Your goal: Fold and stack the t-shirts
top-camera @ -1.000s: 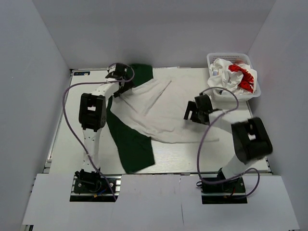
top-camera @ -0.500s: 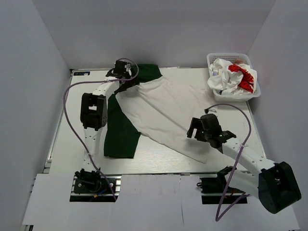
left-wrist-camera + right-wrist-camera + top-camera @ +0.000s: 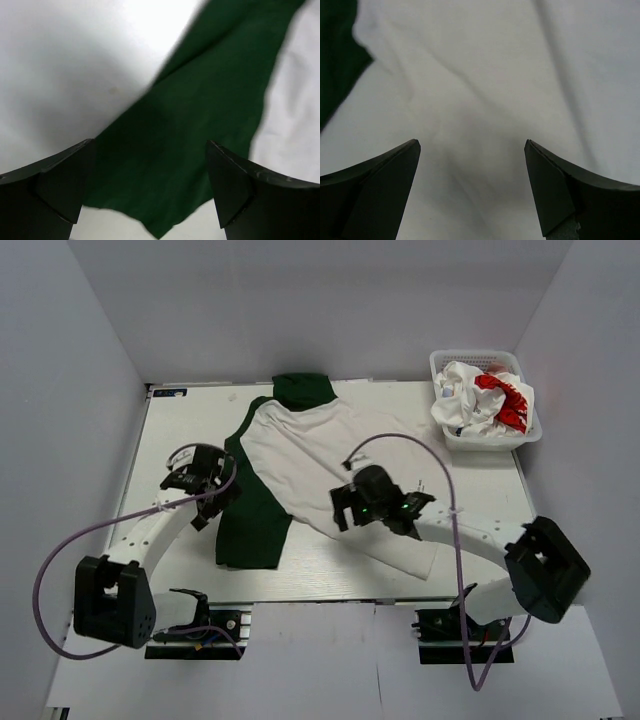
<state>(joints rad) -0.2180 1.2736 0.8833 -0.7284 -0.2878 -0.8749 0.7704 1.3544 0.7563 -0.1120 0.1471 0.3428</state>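
Left gripper (image 3: 150, 145): jaws spread wide, empty, poised over the dark green sleeve (image 3: 200, 100) of the large white cloth t-shirt with green trim (image 3: 310, 455), which lies spread mid-table. Left arm bends low.

Right gripper (image 3: 471, 142): jaws likewise released, above the shirt's white body. Its forearm stretches leftward. The fingertip ends are visible in both wrist views.

Desk (image 3: 180, 430): fills the middle of the scene, with walls on its left, far and right sides.
Spread t-shirt (image 3: 310, 455): lies flat on the desk, running from far centre to near right of centre.
Sleeves: one (image 3: 303, 388) at the far edge of the desk, the other (image 3: 255, 530) on the near left of the shirt's body.
Basket (image 3: 480, 356): far right corner of the desk, apart from the spread t-shirt.
Bundled t-shirt (image 3: 485, 400): in the basket, heaped above its rim.
Left end effector (image 3: 212, 495): at the left edge of the near-left sleeve.
Right end effector (image 3: 343, 512): over the shirt's body, right of that sleeve.
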